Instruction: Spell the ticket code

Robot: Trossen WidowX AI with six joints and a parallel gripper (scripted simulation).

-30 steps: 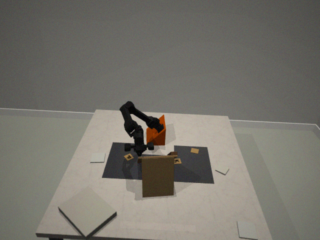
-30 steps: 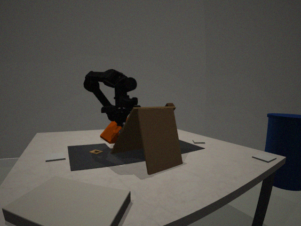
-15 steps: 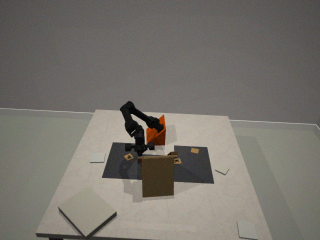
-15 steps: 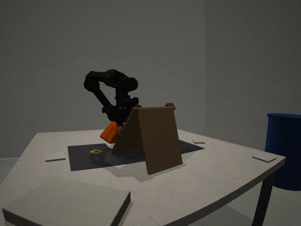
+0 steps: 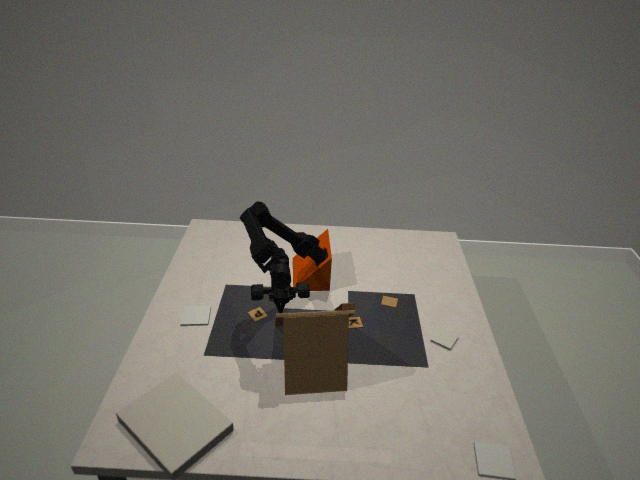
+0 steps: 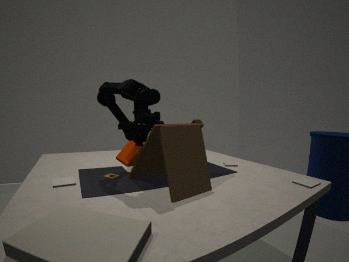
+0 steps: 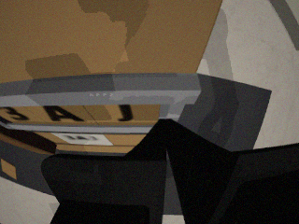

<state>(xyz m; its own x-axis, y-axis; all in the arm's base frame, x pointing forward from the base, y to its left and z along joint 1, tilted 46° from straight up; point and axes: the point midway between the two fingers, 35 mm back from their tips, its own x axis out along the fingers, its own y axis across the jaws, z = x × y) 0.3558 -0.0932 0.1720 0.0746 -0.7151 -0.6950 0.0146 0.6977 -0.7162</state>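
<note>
The brown A-frame board (image 5: 315, 356) (image 6: 184, 158) (image 7: 93, 13) stands on the dark mat (image 5: 392, 346). In the wrist view its grey letter rail (image 7: 112, 84) holds tan tiles; I can read an A (image 7: 69, 114) and a J (image 7: 125, 112). A small white ticket (image 7: 81, 138) sits just under the rail, its print too small to read. My gripper (image 5: 280, 307) (image 7: 164, 125) is shut with nothing between the fingers, its tips at the rail's open end beside the J tile. A loose P tile (image 5: 257, 313) (image 6: 111, 176) lies on the mat left of the board, a K tile (image 5: 355, 322) to its right, and another tan tile (image 5: 389, 301) farther back right.
An orange wedge (image 5: 312, 266) (image 6: 128, 153) stands behind the arm. A thick grey slab (image 5: 173, 423) (image 6: 76, 237) lies at the front left. Thin white cards (image 5: 195, 315) (image 5: 444, 342) (image 5: 494, 459) lie around the table. A blue barrel (image 6: 328, 174) stands beside the table.
</note>
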